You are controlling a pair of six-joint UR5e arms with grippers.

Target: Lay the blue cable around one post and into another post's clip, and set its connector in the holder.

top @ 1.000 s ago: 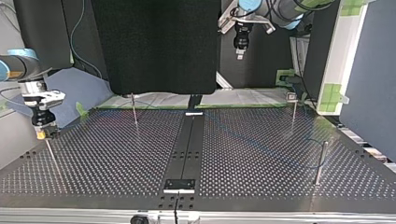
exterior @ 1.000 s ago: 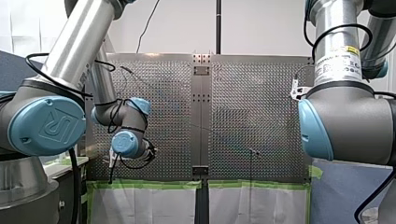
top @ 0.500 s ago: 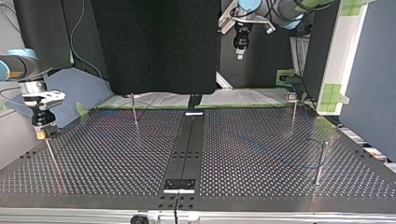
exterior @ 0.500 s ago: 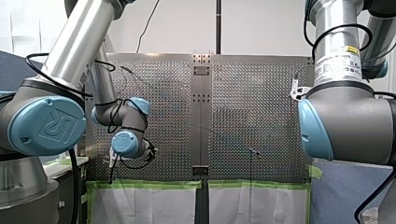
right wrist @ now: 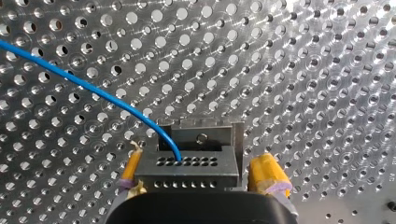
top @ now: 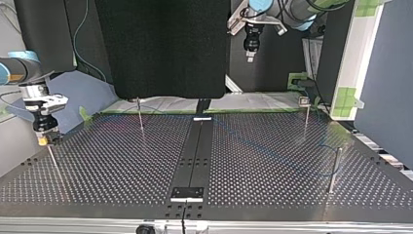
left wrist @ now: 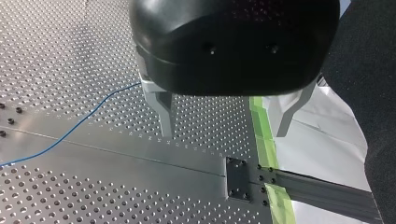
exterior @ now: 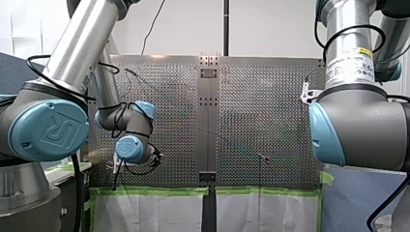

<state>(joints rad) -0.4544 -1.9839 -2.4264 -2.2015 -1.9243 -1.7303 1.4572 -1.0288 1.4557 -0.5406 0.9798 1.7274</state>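
My left arm [exterior: 80,46] holds its black end effector [left wrist: 224,133] pointing down, high above the tabletop [top: 122,165], metal fingers [left wrist: 163,112] spread wide. My right arm [top: 19,70] holds its end effector [right wrist: 200,168] vertical and low at the tabletop's side edge. Its yellow pads [right wrist: 267,173] stand apart.

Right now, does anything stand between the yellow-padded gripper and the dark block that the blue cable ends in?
Nothing visible does. The dark perforated connector block sits between the yellow pads of my right gripper, with the thin blue cable running away over the perforated table.
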